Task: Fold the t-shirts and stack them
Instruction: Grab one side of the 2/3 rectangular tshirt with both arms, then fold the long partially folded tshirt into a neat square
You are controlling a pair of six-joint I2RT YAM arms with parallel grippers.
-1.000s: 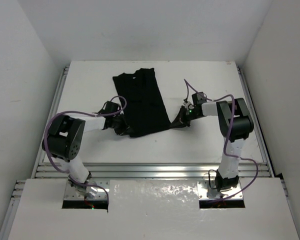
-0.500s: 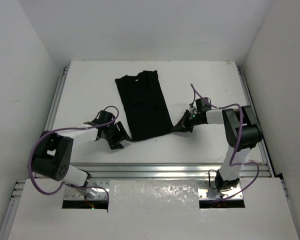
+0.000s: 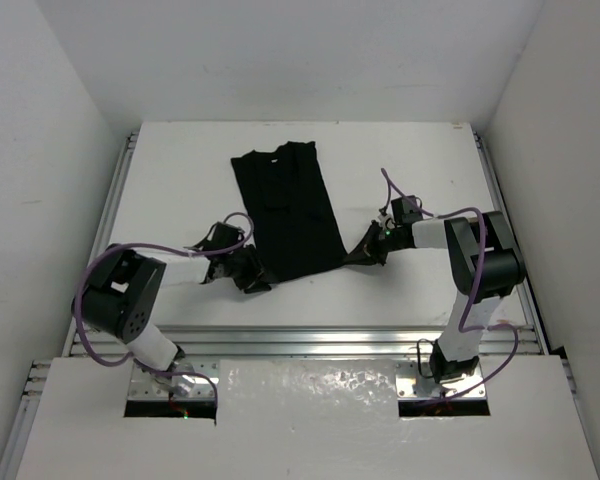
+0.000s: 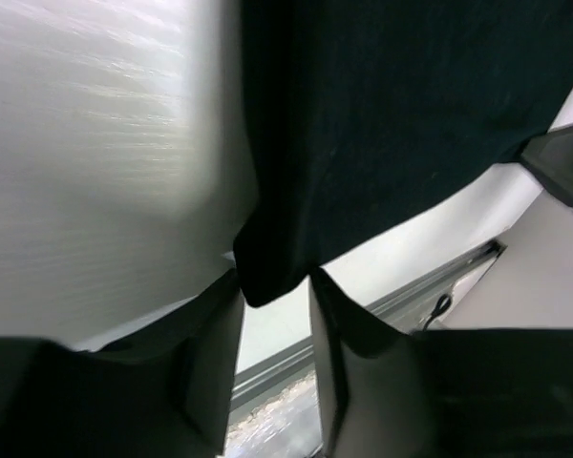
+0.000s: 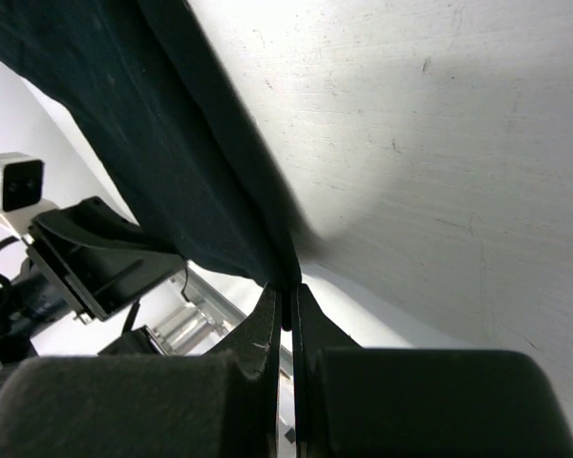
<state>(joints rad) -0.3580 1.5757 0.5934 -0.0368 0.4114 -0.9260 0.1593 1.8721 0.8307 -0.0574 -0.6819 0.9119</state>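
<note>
The black t-shirt lies as a long, narrow strip on the white table, neck end far, hem near. My left gripper is at the hem's near-left corner. In the left wrist view its jaws stand apart, with the tip of the shirt corner between the fingertips and not pinched. My right gripper is at the near-right corner. In the right wrist view its jaws are pressed together on the shirt's edge.
A metal rail runs along the table's near edge, on the near side of both grippers. White walls enclose the table on the left, right and far sides. The left gripper shows in the right wrist view past the cloth.
My left gripper swung out to the left, away from the shirt, and has come back to its near-left corner. The right gripper shifted slightly right, still holding the cloth.
</note>
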